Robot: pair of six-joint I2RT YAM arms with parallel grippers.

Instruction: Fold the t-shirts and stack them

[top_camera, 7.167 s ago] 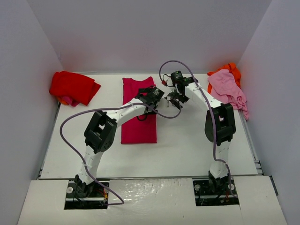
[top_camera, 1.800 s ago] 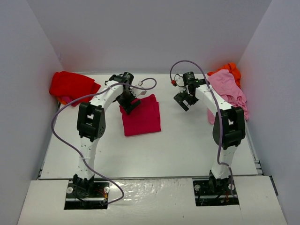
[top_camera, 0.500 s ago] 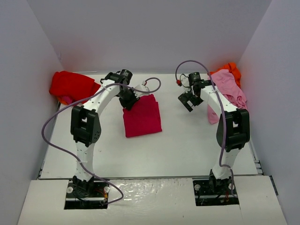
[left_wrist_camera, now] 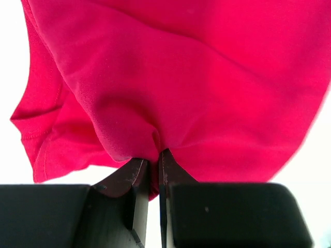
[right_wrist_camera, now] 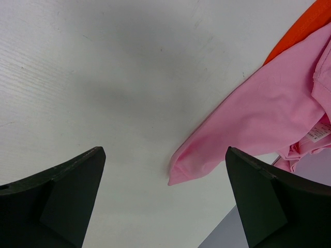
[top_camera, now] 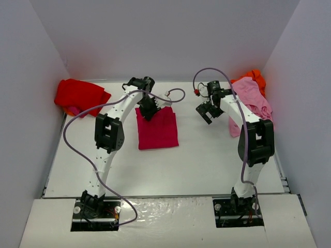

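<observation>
A crimson-magenta t-shirt (top_camera: 158, 130) lies folded into a rectangle on the table's middle. My left gripper (top_camera: 147, 112) is at its far left corner, shut on a pinch of that cloth (left_wrist_camera: 155, 139). A bright red t-shirt (top_camera: 78, 95) lies folded at the far left, with a bit of pink under it. At the far right a pale pink t-shirt (top_camera: 252, 98) is heaped over an orange one (top_camera: 254, 76). My right gripper (top_camera: 206, 112) hangs open just left of that heap; a pink sleeve tip (right_wrist_camera: 182, 168) lies between its fingers on the table.
White walls close in the table on the left, back and right. Purple cables loop from both arms, one (top_camera: 176, 95) over the magenta shirt's far edge. Bare white table (top_camera: 207, 155) lies in front of the shirts.
Earlier the magenta shirt lay long; it is now folded short. In the last half second my left gripper slid right along its far edge, still holding cloth. The right gripper barely moved.
</observation>
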